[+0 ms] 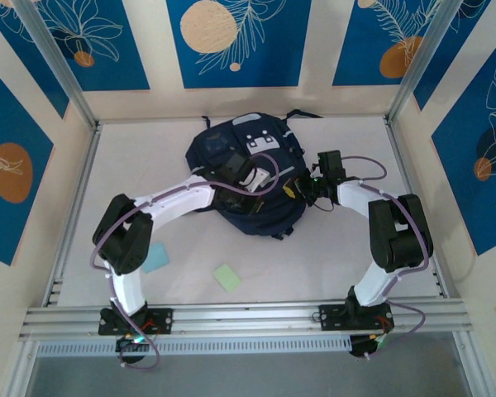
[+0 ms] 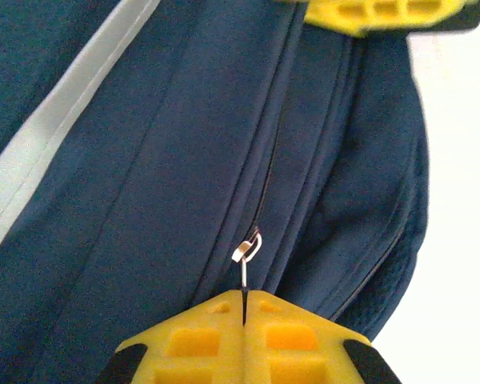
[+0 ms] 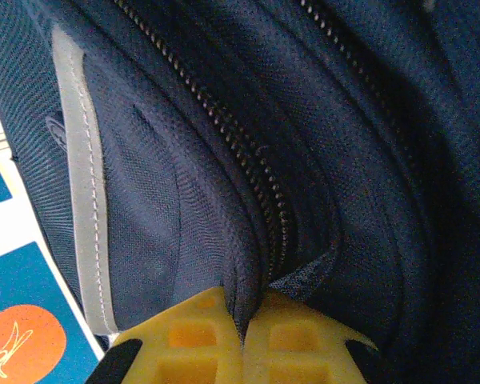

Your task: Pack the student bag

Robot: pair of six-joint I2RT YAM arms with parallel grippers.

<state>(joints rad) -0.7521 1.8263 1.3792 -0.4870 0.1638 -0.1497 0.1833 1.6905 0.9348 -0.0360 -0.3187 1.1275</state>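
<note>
The student bag [image 1: 223, 149] is a navy backpack with grey patches, lying in the middle of the table. My left gripper [image 1: 274, 182] reaches over it from the left. In the left wrist view that gripper [image 2: 244, 308] is shut on the small metal zipper pull [image 2: 246, 254] of a closed zipper. My right gripper [image 1: 304, 188] meets the bag's right side. Its yellow fingers [image 3: 200, 328] are shut on a fold of navy fabric [image 3: 244, 296] beside the zipper teeth [image 3: 256, 168]. The right gripper's yellow fingers [image 2: 384, 12] also show at the top of the left wrist view.
A light blue paper note [image 1: 157, 256] and a green one [image 1: 227, 277] lie on the white table in front of the bag. An aluminium rail [image 1: 248, 316] runs along the near edge. Patterned blue walls [image 1: 66, 41] enclose the table on three sides.
</note>
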